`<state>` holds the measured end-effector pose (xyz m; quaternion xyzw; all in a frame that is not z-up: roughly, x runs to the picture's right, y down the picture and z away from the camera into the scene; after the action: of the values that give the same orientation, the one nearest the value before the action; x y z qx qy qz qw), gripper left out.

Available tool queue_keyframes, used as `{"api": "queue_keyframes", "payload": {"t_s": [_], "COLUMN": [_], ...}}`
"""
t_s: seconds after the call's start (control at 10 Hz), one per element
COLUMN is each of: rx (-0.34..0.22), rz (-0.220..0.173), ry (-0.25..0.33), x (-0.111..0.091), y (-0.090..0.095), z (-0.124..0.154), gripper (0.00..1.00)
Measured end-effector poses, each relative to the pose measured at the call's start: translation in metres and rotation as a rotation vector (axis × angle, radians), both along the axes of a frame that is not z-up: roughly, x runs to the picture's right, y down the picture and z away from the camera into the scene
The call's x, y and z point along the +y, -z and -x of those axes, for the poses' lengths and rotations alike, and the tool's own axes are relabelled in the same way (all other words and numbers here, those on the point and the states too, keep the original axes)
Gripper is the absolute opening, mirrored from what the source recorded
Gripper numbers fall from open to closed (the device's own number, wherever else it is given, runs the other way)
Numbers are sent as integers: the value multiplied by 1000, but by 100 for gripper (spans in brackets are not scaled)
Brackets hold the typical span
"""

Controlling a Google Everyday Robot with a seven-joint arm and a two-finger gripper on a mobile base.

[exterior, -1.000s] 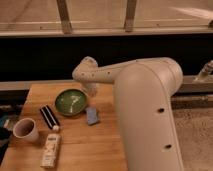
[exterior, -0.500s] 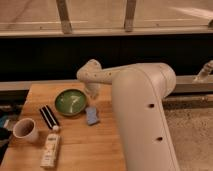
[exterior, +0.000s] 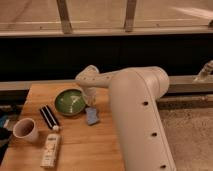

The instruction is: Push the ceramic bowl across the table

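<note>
The ceramic bowl (exterior: 69, 102) is round, shallow and glossy green, and sits on the far left part of the light wooden table (exterior: 82, 147). My white arm reaches over from the right and bends down at its elbow. My gripper (exterior: 91, 98) hangs just at the bowl's right rim, between the bowl and a small blue object (exterior: 92, 116). I cannot tell whether it touches the rim.
A black bar-shaped item (exterior: 48, 117) lies in front of the bowl to the left. A white mug (exterior: 26, 129) with a dark inside stands at the left edge. A white packet (exterior: 50, 150) lies near the front. A dark wall and rail run behind the table.
My arm's elbow and gripper have come down a little beside the bowl's right rim. The bowl and the other objects have not visibly moved.
</note>
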<state>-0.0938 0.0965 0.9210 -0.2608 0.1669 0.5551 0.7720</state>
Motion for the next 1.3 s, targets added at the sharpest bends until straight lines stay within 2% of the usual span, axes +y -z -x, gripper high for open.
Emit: {"api": "queue_keyframes", "payload": {"t_s": [0.1, 0.6, 0.9, 1.3], "rx": [-21, -170, -233, -319], "rz": [-6, -39, -58, -53], "ry": [6, 89, 107, 125], "x": [2, 6, -8, -16], "y": [4, 30, 28, 25], "z": [8, 85, 108, 145], "gripper": [0, 0, 0, 0]}}
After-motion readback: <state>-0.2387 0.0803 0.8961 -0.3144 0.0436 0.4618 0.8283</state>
